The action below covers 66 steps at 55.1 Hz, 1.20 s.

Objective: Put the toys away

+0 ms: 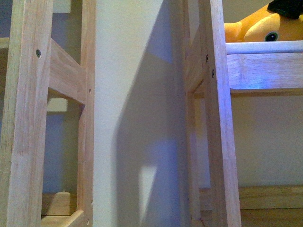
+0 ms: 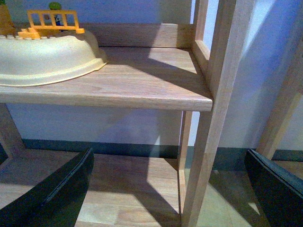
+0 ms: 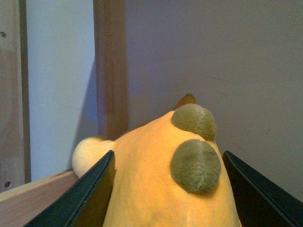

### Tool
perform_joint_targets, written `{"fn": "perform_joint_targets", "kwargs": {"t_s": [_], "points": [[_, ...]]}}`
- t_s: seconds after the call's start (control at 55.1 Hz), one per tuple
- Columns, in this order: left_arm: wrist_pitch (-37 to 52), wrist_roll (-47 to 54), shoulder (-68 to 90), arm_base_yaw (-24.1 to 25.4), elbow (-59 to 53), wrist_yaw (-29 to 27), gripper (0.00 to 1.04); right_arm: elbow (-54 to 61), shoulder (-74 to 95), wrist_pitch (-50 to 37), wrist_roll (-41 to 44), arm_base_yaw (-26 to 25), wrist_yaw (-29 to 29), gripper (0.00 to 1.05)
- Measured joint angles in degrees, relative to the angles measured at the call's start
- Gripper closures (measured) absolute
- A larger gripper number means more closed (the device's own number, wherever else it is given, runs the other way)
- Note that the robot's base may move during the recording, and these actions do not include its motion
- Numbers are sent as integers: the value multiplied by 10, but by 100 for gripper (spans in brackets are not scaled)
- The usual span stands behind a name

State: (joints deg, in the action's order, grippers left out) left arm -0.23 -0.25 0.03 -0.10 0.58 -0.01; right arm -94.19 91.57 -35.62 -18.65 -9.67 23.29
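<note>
The orange-yellow plush animal lies on a high wooden shelf at the upper right of the front view, one dark eye facing me. A black part of my right arm sits on top of it. In the right wrist view my right gripper is shut on the plush, whose body fills the gap between the dark fingers. Two olive-brown patches and a pale rounded limb show. My left gripper is open and holds nothing, facing a lower shelf.
A pale yellow plastic toy with an orange railing sits on the wooden shelf board in front of my left gripper. An upright shelf post stands between its fingers. Two wooden shelf frames flank a white wall.
</note>
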Motion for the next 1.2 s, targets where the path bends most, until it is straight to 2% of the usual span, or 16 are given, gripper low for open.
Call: {"fn": "perform_joint_targets", "kwargs": {"t_s": [0.054,0.109,0.418,0.563,0.654,0.799,0.999,1.199], "points": [[0,0,0,0,0,0,6,2,-3,0,-1,1,-3,12],[0,0,0,0,0,0,6,3,-5,-1,-1,4,-6,5],[0,0,0,0,0,0,6,6,-34,5,33,26,-61,7],[0,0,0,0,0,0,6,17,-76,-2,46,30,-113,7],[0,0,0,0,0,0,6,72,-137,-24,50,27,-114,7],[0,0,0,0,0,0,6,193,-258,-49,44,5,-82,7],[0,0,0,0,0,0,6,303,-363,-48,23,-16,-76,7],[0,0,0,0,0,0,6,449,-529,-29,33,-9,-144,7]]}}
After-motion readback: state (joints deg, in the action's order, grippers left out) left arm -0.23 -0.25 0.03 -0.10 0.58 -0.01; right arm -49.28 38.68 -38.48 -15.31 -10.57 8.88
